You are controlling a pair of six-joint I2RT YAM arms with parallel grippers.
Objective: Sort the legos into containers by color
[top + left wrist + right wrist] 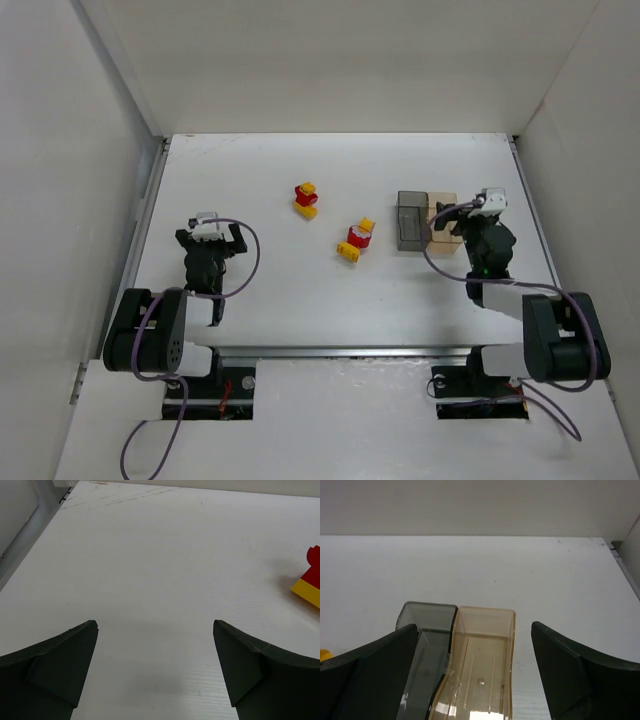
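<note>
1. The left gripper (pixel 155 626) is released - its two dark jaws stand wide apart, with nothing but bare white table (pixel 150 555) between them and ahead of them.
2. Ahead of those jaws and off to their right, a red-and-yellow piece (pixel 310 580) is cut by the frame edge. From above, the legos (pixel 306 198) lie loose on the table in two small clusters. One is the cluster this piece belongs to. The second cluster (pixel 356 242) is between the two grippers, nearer the right one.
3. The right gripper (pixel 472 627) is also released, its jaws spread and grasping nothing. The tan container (pixel 482 660) sits between the jaws, closer to the right one. The dark grey container (pixel 427 625) touches its left side and is partly hidden behind the left jaw.
4. A sliver of yellow (pixel 324 654) shows just outside the right gripper's left jaw, at the frame edge.
5. Edges: left of the left gripper's jaws, the table ends at a grey side wall (pixel 15 520). Ahead of the right gripper's jaws, open table runs up to the far wall (pixel 470 505) - and the table's right edge (pixel 622 560) lies beyond the right jaw.
</note>
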